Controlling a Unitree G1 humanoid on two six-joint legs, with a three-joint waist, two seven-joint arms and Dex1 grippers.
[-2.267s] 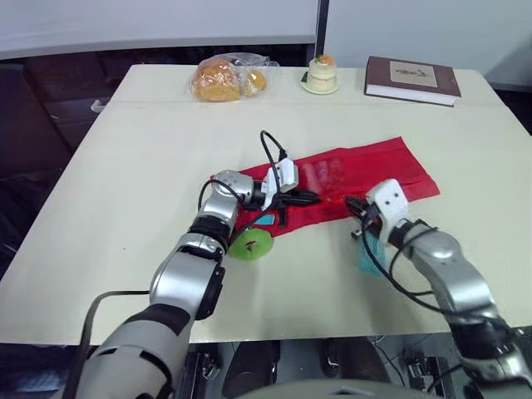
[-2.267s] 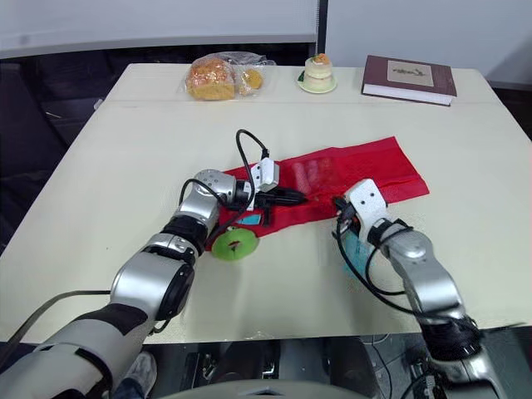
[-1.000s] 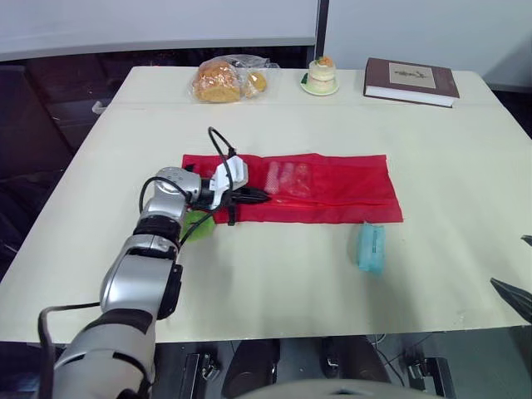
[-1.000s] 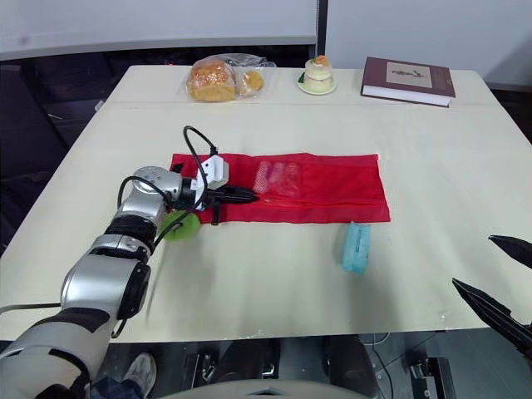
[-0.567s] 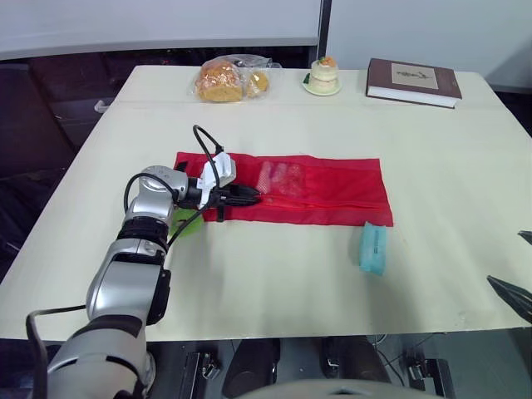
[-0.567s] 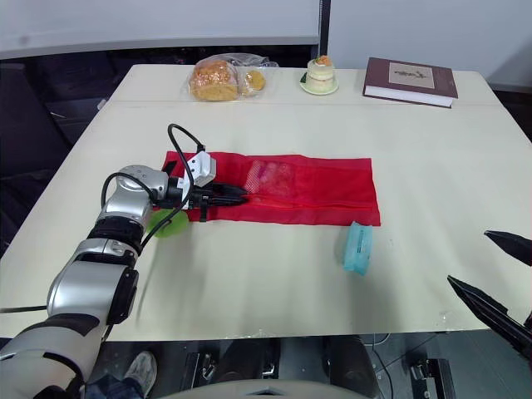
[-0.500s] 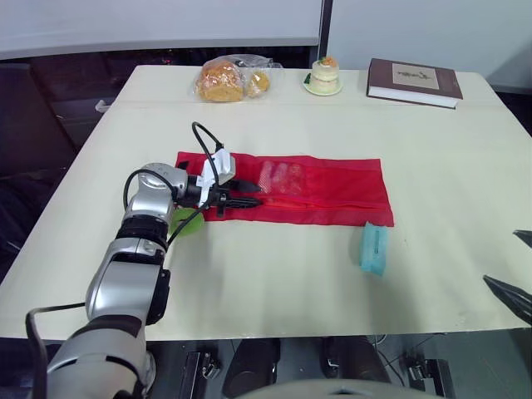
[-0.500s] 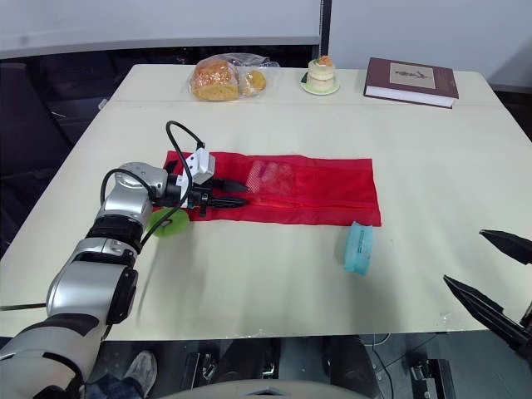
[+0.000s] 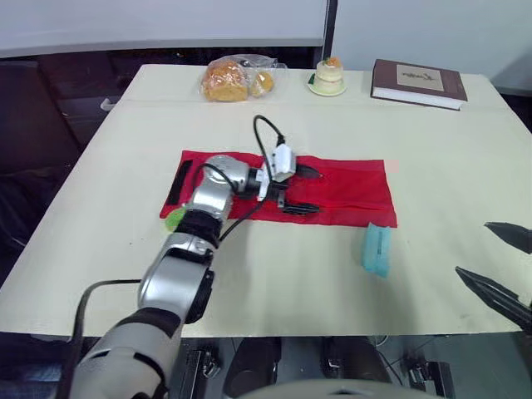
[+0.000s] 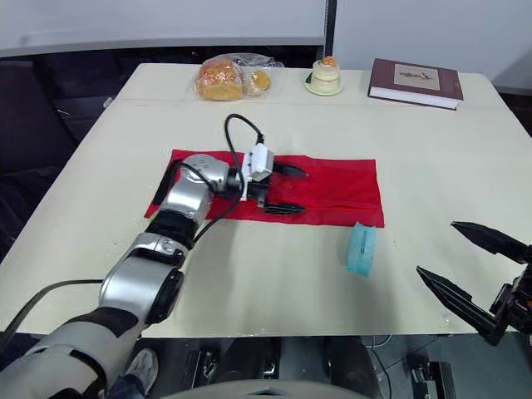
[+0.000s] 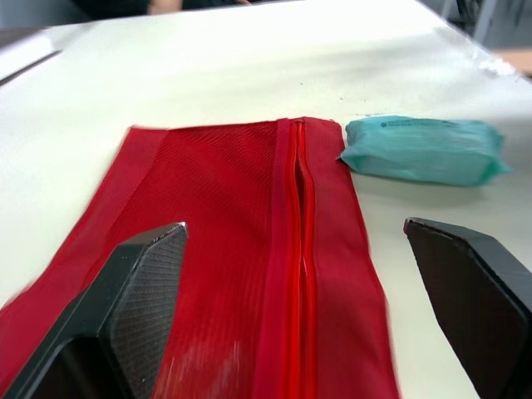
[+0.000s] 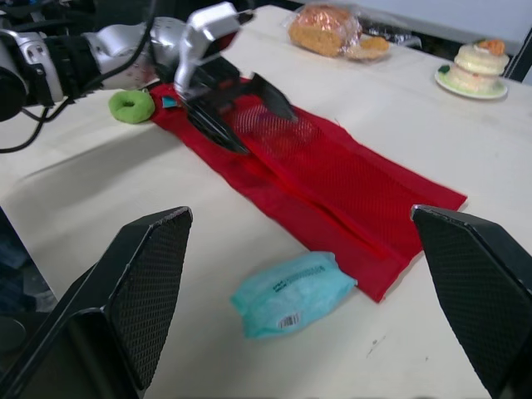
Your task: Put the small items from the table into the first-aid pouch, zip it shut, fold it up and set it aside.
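Cream tabletop (image 9: 125,158) carries everything you need to count. You have one red mesh pouch (image 9: 353,184) lying flat and unfolded across the middle. One teal packet (image 9: 376,249) lies on the bare table just beside the pouch's near right corner. One green round item (image 12: 131,105) sits at the pouch's left end. Along the far edge stand one bag of bread (image 9: 233,81), one small cake (image 9: 330,76) and one dark red book (image 9: 418,81).

Your left gripper (image 9: 317,192) hovers over the middle of the pouch with its two fingers spread wide, pinching nothing. Your right gripper (image 10: 438,248) hangs near the table's near right corner, well apart from the packet, its fingers also spread wide and empty.

From the head views the left arm covers most of the green item, so you see a sliver of it. The zipper (image 11: 299,216) runs the length of the pouch, and you can see that it is open. You cannot tell what lies under the mesh.
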